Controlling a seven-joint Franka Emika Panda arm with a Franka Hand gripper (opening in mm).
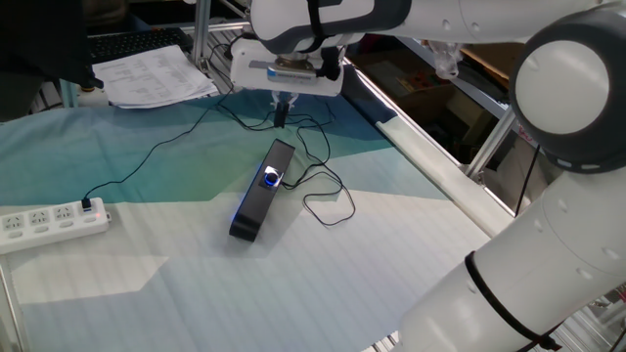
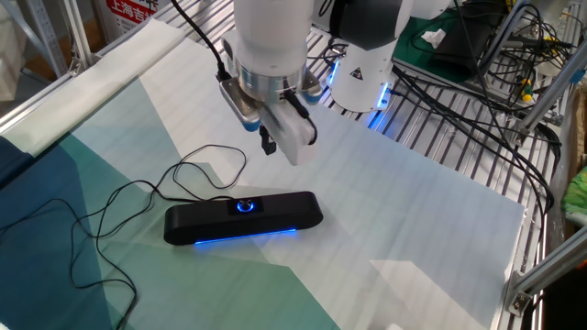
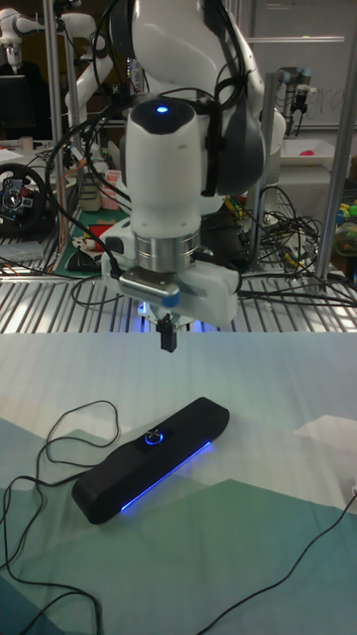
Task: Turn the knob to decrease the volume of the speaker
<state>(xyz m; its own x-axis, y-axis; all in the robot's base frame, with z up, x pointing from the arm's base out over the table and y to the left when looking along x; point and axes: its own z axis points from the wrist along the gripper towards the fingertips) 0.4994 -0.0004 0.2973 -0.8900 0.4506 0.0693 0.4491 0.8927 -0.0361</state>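
**Gripper above speaker, knob not yet touched**

Gripper [image 2: 268, 142] hangs in the air over the speaker [image 2: 243, 219], fingers pointing down and pressed together, nothing between them. It sits above and a bit toward the far edge of the tabletop from the bar, well clear of it.

Speaker lies flat near the middle of the tabletop, blue strip lit along one long side. Knob [image 2: 245, 205] is dead centre on its top face, ringed in blue, unobstructed. Thin cable [image 2: 147, 197] loops off the other long side toward the white power strip [image 1: 49, 223] at the tabletop's edge.

How I'd do it:
- Spread the fingers first; as they stand they can't straddle the dial.
- Centre over the knob before descending. Tall view puts the fingertips [image 3: 167, 339] slightly off the knob [image 3: 153, 436], though depth is hard to judge from that angle.
- Come straight down, fingers either side of the dial, close lightly.
- Rotate about the wrist axis, anticlockwise probably for volume down.
- Bar is light and unfixed, likely to spin or slide with the knob; keep a little downward pressure and turn slowly.
- Stay clear of the cable loops.
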